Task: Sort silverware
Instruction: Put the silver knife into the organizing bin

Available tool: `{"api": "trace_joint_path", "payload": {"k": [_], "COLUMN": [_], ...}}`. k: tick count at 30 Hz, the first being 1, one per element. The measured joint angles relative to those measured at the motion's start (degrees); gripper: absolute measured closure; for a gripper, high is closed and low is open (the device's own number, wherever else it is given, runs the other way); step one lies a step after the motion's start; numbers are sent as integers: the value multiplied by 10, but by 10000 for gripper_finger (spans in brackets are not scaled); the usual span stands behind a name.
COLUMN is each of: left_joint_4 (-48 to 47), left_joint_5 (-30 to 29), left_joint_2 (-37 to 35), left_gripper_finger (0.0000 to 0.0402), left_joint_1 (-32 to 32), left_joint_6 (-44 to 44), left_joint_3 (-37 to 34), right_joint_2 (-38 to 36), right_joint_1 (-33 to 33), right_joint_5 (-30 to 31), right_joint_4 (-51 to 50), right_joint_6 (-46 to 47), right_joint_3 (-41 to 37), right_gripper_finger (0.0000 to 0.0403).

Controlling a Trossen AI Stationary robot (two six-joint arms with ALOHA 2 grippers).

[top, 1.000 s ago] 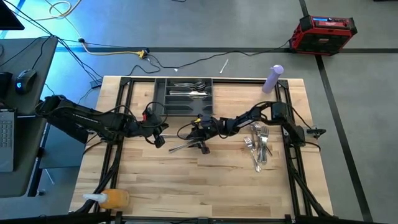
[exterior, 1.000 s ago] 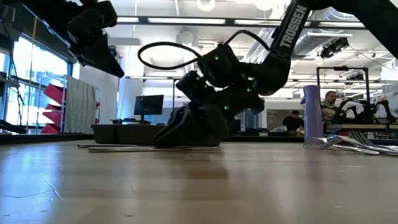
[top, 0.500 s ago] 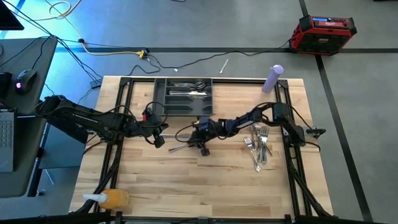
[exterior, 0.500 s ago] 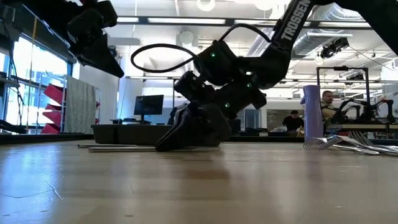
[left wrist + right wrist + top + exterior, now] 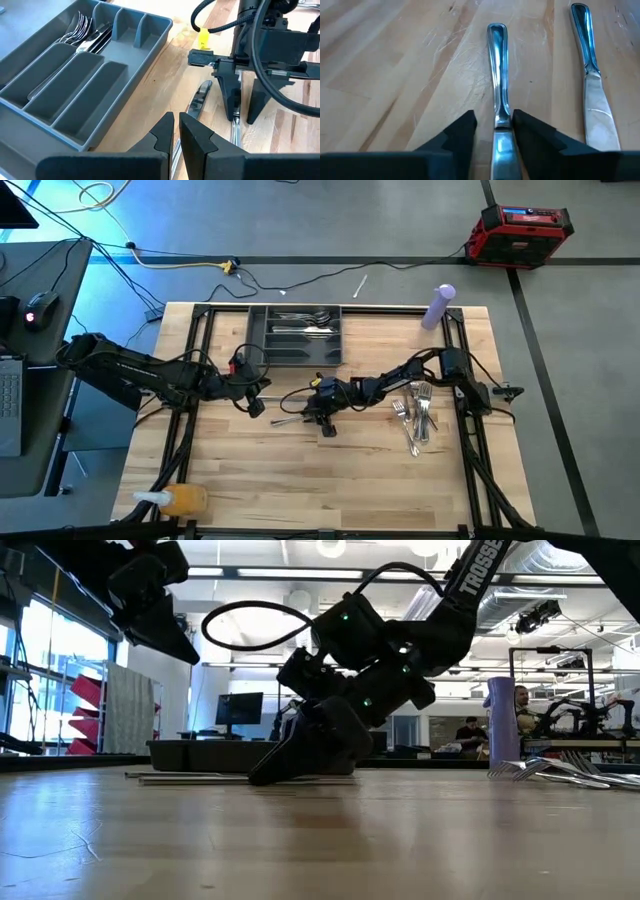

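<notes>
Two slim silver knives lie on the pale wooden surface (image 5: 300,480) at mid-table; the right claw (image 5: 493,131) is down over the nearer knife (image 5: 498,85), fingers straddling its handle, not yet clamped. The second knife (image 5: 590,80) lies just beside. The left claw (image 5: 176,131) waits nearby, closed and empty. A heap of shiny forks and spoons (image 5: 415,412) remains unsorted. Farthest, the dark grey compartmented tray (image 5: 262,352) already holds a stack of forks and some knives, so a good part of the sorting seems done.
</notes>
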Motion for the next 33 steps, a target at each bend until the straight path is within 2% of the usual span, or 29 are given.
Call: {"api": "trace_joint_path", "payload": {"k": [5,12,16,21,29,33], "left_joint_4": [1,3,3,4,5,6], "left_joint_5": [0,0,0,0,0,11], "left_joint_2": [0,0,0,0,0,0], "left_gripper_finger": [390,390,390,390,390,390], "left_joint_1": [0,0,0,0,0,0], "left_joint_6": [0,0,0,0,0,0], "left_joint_3": [0,0,0,0,0,0], "right_joint_2": [-5,11,30,44,64,62], "right_joint_1": [0,0,5,4,20,23], "right_joint_5": [3,15,43,48,76,77], "right_joint_4": [10,54,87,93,101,99], "right_joint_6": [11,32,53,63,69,72], "right_joint_3": [-1,-2,-1,0,3,4], "right_gripper_finger": [248,256,264,292,382,384]}}
